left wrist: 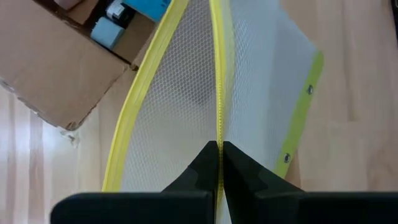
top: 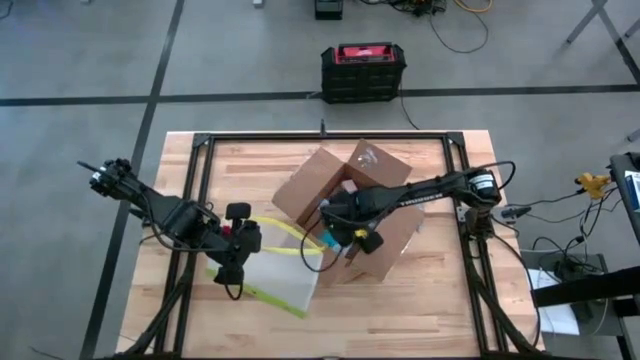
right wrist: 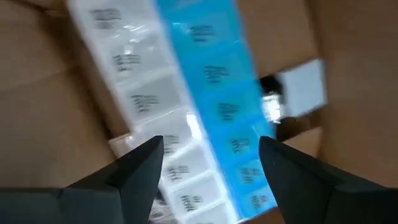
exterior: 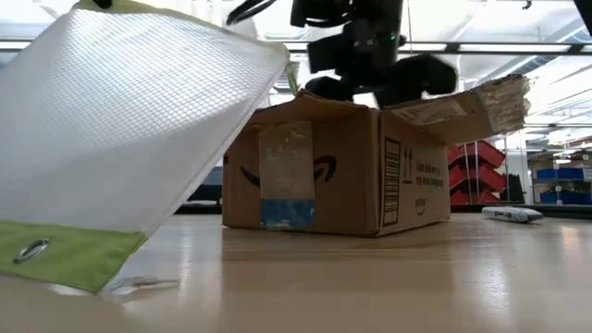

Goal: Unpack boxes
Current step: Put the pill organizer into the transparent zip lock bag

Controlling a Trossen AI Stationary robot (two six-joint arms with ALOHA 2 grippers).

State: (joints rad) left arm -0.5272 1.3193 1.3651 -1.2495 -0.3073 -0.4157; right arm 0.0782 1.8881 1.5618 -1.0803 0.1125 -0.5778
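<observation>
right gripper [right wrist: 211,155] jaws wide over pill organizer [right wrist: 186,106] inside box [top: 350,205]

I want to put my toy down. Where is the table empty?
Bare wood lies along the front edge of the table, right of the mesh pouch, and the far left corner. The middle is crowded: cardboard box, pouch and both arms.

Even bright light, right wrist view motion-blurred
</observation>
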